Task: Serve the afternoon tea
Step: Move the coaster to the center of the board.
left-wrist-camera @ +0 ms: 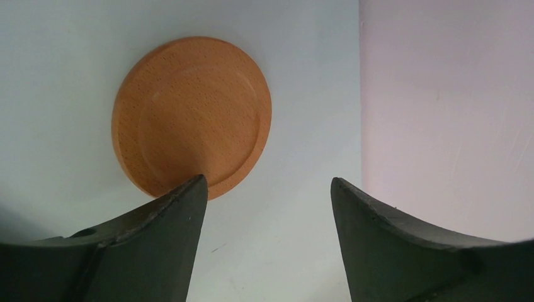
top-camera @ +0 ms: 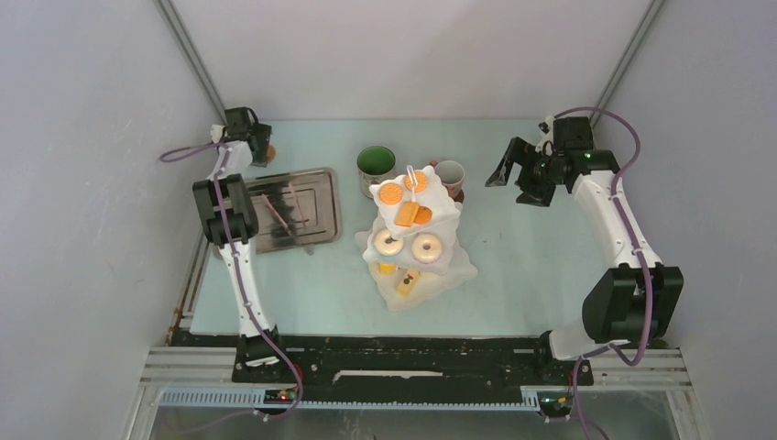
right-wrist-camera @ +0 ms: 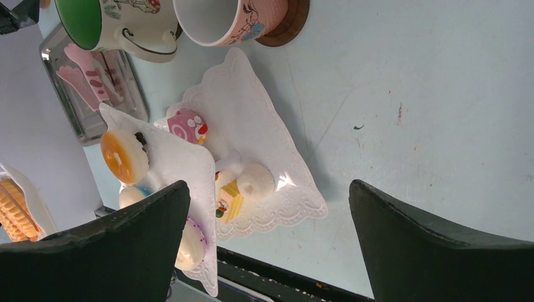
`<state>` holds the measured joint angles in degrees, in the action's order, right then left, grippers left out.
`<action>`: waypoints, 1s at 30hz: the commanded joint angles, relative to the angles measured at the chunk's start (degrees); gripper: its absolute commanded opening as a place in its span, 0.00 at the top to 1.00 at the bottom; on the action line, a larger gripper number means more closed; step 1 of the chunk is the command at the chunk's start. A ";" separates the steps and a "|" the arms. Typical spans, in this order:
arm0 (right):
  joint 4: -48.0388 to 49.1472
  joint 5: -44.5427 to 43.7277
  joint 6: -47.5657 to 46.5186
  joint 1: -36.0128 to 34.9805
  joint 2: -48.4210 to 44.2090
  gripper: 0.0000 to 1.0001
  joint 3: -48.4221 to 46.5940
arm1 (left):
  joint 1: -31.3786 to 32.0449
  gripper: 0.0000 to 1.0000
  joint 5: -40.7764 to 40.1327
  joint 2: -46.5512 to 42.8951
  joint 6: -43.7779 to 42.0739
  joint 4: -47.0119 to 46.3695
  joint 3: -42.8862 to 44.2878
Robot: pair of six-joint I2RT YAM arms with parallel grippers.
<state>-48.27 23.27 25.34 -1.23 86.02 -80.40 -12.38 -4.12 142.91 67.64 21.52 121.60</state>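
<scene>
The white three-tier stand (top-camera: 455,269) stands mid-table with orange biscuits (top-camera: 391,193) on top, donuts (top-camera: 426,247) in the middle and yellow cakes (top-camera: 409,280) at the bottom. It also shows in the right wrist view (right-wrist-camera: 252,126). Behind it stand the green-inside mug (top-camera: 376,165) and the pink mug (top-camera: 449,174), which sits on a brown coaster (right-wrist-camera: 293,25). The small pale mug is out of view. My left gripper (top-camera: 261,145) is open at the far left corner, right over another coaster (left-wrist-camera: 192,116). My right gripper (top-camera: 515,183) is open and empty, to the right of the mugs.
The grey metal tray (top-camera: 316,183) with the pink tongs (top-camera: 279,215) lies left of the stand. The enclosure wall (left-wrist-camera: 447,113) is close beside the left gripper. The black base rail runs along the near table edge.
</scene>
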 commanded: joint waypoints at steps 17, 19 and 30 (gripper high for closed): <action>-0.63 0.82 -1.35 3.11 -0.91 0.00 -0.81 | 8.67 0.18 8.89 -1.17 7.12 4.02 -4.44; -0.64 0.90 -1.56 3.40 -1.33 0.00 -0.59 | 9.80 0.18 9.53 -1.42 7.12 4.15 -4.82; -1.17 0.56 -2.68 3.46 -4.36 0.00 0.59 | 16.46 0.17 14.14 -0.58 6.82 3.54 -3.34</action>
<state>-49.19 23.75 24.08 2.48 84.62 -80.27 1.15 6.02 142.45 74.72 19.70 118.93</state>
